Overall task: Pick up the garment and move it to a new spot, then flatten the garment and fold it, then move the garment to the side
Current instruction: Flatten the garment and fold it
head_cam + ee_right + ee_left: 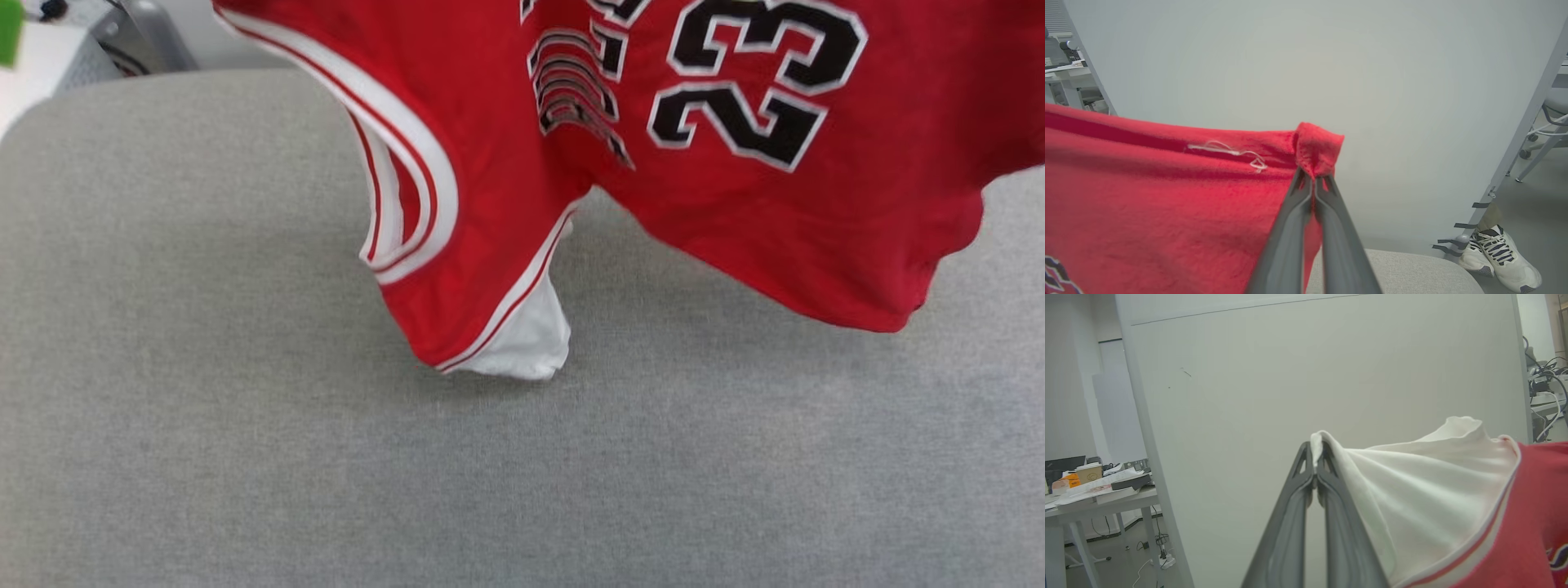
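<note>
The garment (pixel 735 204), red with a black number 23 and white-and-red trim, hangs in the air over the grey table (pixel 245 408); its lower white sleeve (pixel 531 343) dangles down near the cloth surface. In the left wrist view my left gripper (pixel 1316 459) is shut on the edge of a white sleeve (pixel 1433 477), the fabric stretching away to the right. In the right wrist view my right gripper (pixel 1314 175) is shut on a bunched red corner of the garment (pixel 1167 196), which spreads taut to the left.
A pale partition wall (pixel 1331 375) stands behind the table. A desk with papers and a cup (pixel 1090 486) lies to one side. A person's white sneakers (pixel 1498 253) and chair legs (pixel 1535 155) are on the floor past the table's corner.
</note>
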`<state>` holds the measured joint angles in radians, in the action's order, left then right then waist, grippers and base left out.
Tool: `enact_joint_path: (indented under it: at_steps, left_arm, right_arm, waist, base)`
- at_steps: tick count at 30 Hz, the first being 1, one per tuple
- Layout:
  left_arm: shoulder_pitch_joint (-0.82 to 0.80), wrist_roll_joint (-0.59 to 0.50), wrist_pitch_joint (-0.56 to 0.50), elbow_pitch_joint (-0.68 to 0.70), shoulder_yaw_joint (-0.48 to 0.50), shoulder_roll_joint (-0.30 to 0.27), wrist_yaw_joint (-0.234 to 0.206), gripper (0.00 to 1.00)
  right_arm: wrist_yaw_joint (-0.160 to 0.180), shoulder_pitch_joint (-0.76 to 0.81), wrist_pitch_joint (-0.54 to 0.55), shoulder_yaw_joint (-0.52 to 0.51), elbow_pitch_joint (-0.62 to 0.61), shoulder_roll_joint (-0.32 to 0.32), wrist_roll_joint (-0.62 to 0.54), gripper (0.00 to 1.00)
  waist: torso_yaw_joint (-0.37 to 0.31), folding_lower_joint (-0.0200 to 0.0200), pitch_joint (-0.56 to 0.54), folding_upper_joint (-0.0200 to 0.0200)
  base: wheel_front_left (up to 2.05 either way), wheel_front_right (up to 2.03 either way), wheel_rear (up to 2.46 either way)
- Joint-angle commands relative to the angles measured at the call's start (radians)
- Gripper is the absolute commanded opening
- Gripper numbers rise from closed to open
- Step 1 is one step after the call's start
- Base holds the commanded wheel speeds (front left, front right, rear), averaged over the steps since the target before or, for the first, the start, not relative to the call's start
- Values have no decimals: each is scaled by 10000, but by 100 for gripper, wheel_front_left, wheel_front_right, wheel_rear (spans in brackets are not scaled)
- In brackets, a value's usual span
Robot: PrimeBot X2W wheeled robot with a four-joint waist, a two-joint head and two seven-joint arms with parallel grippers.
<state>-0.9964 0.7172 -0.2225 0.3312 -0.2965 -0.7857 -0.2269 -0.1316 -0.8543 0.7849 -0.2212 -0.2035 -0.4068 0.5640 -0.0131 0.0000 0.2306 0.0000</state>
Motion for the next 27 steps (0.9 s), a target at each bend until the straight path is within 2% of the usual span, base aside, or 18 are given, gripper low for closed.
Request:
enact_joint_path:
  at_steps: [1,8,16,22,27]
  left_arm:
    - [-537,-158,-26,-328,34,-123,129,0]
    - [-3006,-657,-310,-2086,-443,-146,1173,0]
    - [-6474,-1627,-280,-4701,-1198,475,2306,0]
    - [-8860,-2613,753,-6954,-1617,1124,2763,0]
    - [-9914,-3067,1804,-8524,-1796,1575,2844,0]
  right_arm:
    - [9,-357,-171,-67,219,-111,-172,0]
    - [9,-2156,-1180,671,1554,-610,-703,0]
    - [9,-4888,-2764,1304,3903,-489,-1447,0]
    - [9,-6954,-4256,1402,5847,142,-2406,0]
    - [9,-8047,-5438,1463,7155,538,-3018,0]
  waist:
    - [-100,0,1053,0]
    - [-114,0,2584,0]
    - [-142,0,4217,0]
    - [-213,0,4885,0]
    - [-158,0,5236,0]
  base:
    - [0,0,0]
    - [0,0,0]
    - [0,0,0]
    - [0,0,0]
    - [0,0,0]
